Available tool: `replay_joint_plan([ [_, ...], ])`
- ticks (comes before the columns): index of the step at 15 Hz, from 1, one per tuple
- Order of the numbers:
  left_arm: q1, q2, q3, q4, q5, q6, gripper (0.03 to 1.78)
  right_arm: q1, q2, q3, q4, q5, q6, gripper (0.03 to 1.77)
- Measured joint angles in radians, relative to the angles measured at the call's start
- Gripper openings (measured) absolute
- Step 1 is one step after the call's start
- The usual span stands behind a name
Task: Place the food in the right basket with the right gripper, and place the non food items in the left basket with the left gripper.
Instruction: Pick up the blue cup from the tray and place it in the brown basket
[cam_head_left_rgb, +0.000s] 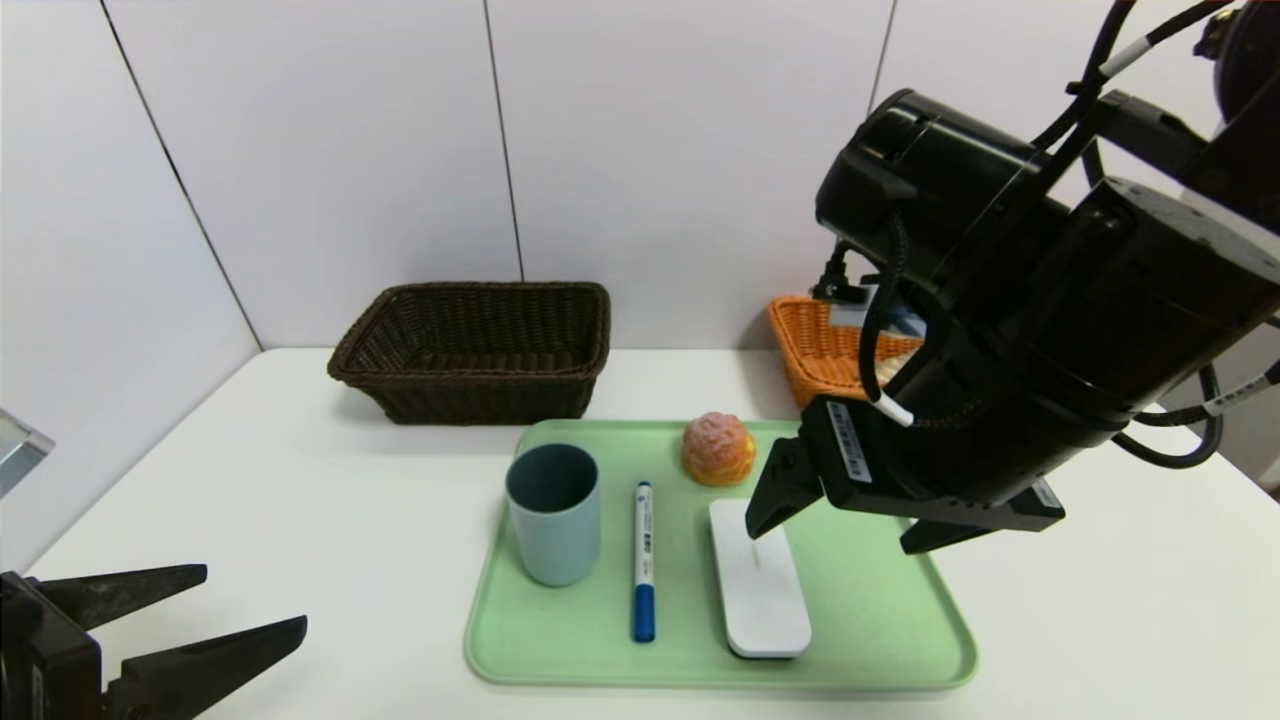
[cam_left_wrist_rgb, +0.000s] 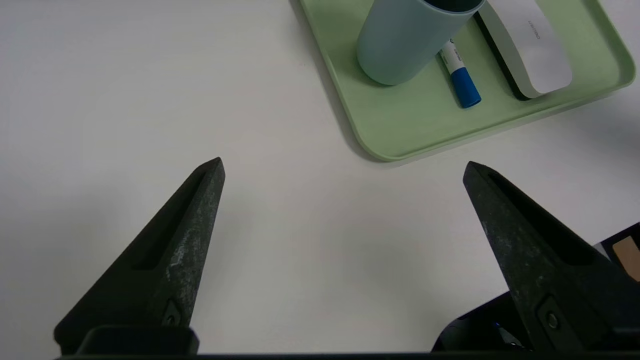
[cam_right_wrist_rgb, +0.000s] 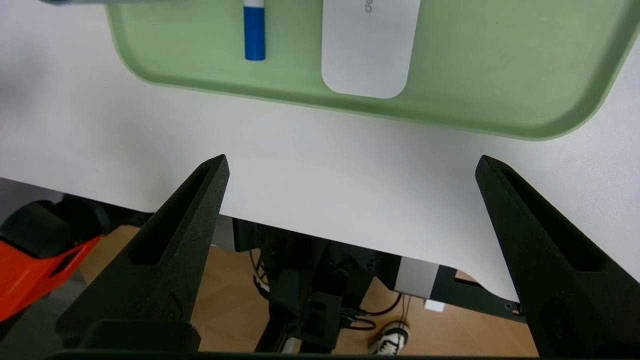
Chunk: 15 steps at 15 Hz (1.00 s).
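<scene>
pale green tray (cam_head_left_rgb: 890, 620), blue-grey cup (cam_head_left_rgb: 553, 512), white pen (cam_head_left_rgb: 644, 560) with blue cap, white flat device (cam_head_left_rgb: 759, 578), orange-pink ridged pastry (cam_head_left_rgb: 718, 449), dark brown woven basket (cam_head_left_rgb: 474, 349), orange woven basket (cam_head_left_rgb: 820, 350), white table (cam_head_left_rgb: 270, 500), black grippers

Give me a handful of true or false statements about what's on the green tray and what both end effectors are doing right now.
1. The blue cup stands upright on the green tray. True.
2. The marker lies inside the brown basket. False: it lies on the tray, between the cup and the white device.
3. The right end effector holds the pastry. False: it is open and empty above the tray.
4. The left end effector is open, over bare table. True.
5. The orange basket sits behind the tray. True.
</scene>
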Motion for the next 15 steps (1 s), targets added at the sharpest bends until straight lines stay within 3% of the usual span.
replay_joint_plan([
  [4,-0.082,-0.004,0.099,-0.095,-0.016,0.047,1.69,0.003,0.014,0.006,-0.022,-0.003,-0.012,1.70],
  [8,-0.139,0.047,0.201,-0.301,-0.028,0.113,1.69,0.000,0.006,0.056,-0.069,-0.067,-0.059,1.70],
  [11,-0.152,0.132,0.190,-0.315,-0.016,0.144,1.69,-0.007,-0.001,0.124,-0.076,-0.211,-0.110,1.70],
  [15,-0.156,0.262,0.186,-0.393,0.000,0.148,1.69,-0.006,0.032,0.143,-0.124,-0.428,0.016,1.70],
])
